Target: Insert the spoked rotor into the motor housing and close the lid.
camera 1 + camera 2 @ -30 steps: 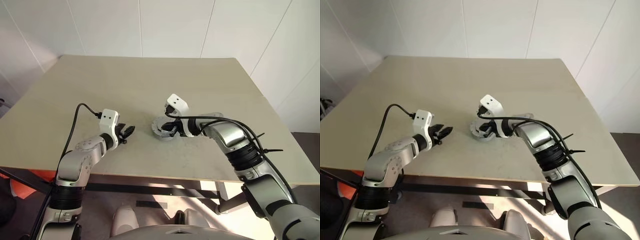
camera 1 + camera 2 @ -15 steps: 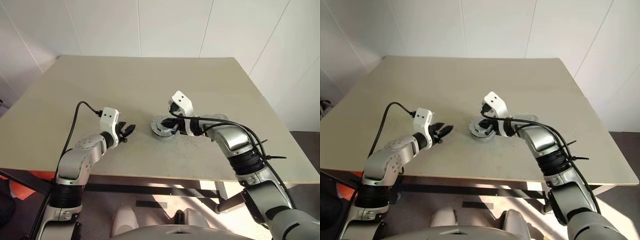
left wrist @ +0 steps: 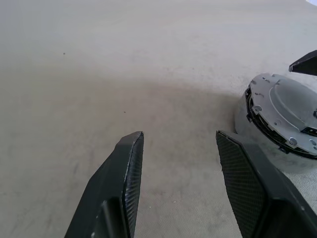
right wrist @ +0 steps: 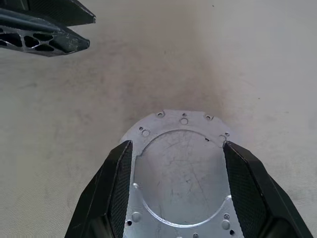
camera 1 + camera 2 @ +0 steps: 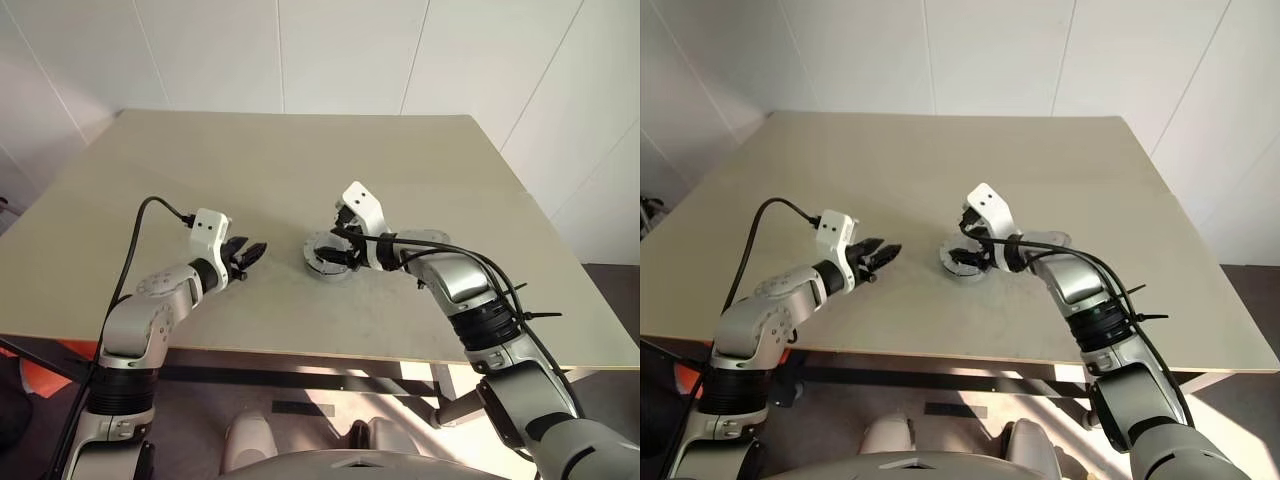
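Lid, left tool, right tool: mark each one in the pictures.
lid (image 4: pixel 181 171): right wrist view, flat silver top face.
left tool (image 3: pixel 179 166): left wrist view, midway between its fingertips.
right tool (image 4: pixel 177 153): right wrist view, midway between its fingertips.

The right gripper (image 4: pixel 176 191) has its two black fingers (image 4: pixel 116 191) spread apart, one on each side of the round silver lid (image 4: pixel 181 173) lying on the motor housing; the left gripper (image 4: pixel 47 27) pokes in from a corner, well apart
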